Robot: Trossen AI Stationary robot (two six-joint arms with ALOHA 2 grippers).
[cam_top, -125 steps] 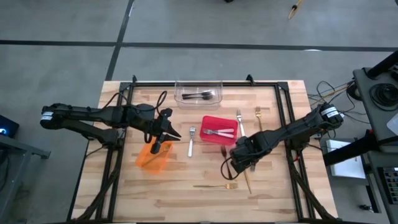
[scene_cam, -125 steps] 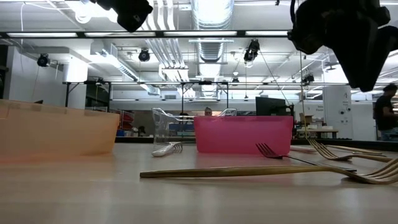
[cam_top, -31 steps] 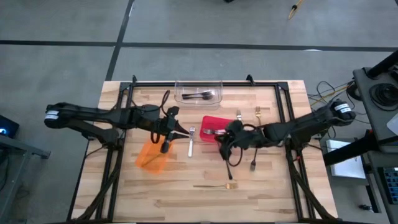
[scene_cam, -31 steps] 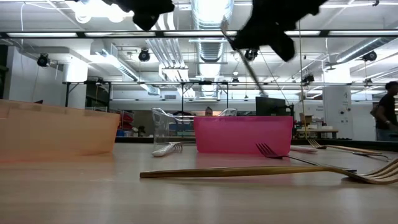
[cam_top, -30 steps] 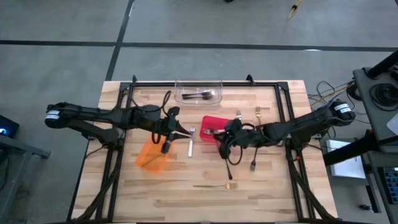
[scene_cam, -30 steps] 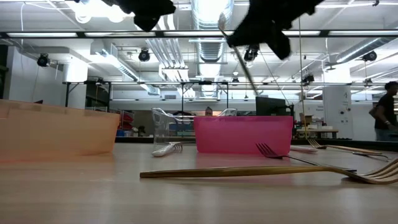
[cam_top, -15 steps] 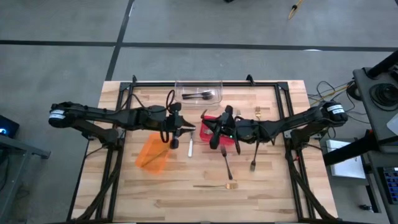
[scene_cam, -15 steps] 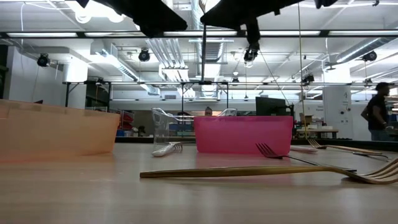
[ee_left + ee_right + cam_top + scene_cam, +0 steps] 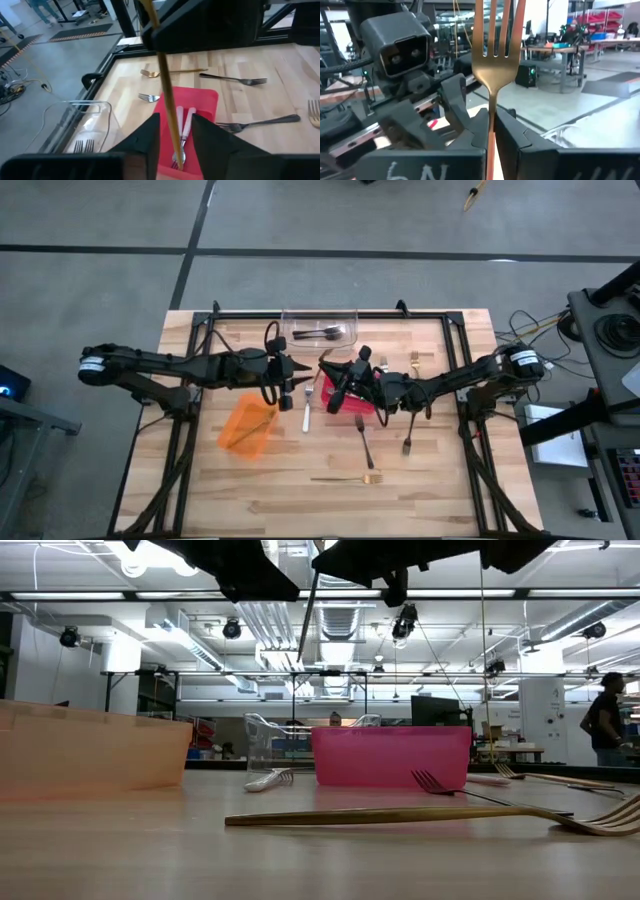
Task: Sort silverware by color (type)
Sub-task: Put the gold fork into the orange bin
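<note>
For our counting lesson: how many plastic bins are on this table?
3: an orange bin on the left side, a red bin in the middle, partly covered, and a clear bin at the top of the high view. No others show, though the arms could hide something small.

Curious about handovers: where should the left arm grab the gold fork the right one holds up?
The bare handle hanging below the right gripper, coming level from the left arm's side. The gold fork hangs nearly upright, clamped just below its tines, so the open left gripper's fingers can close across the shaft.
</note>
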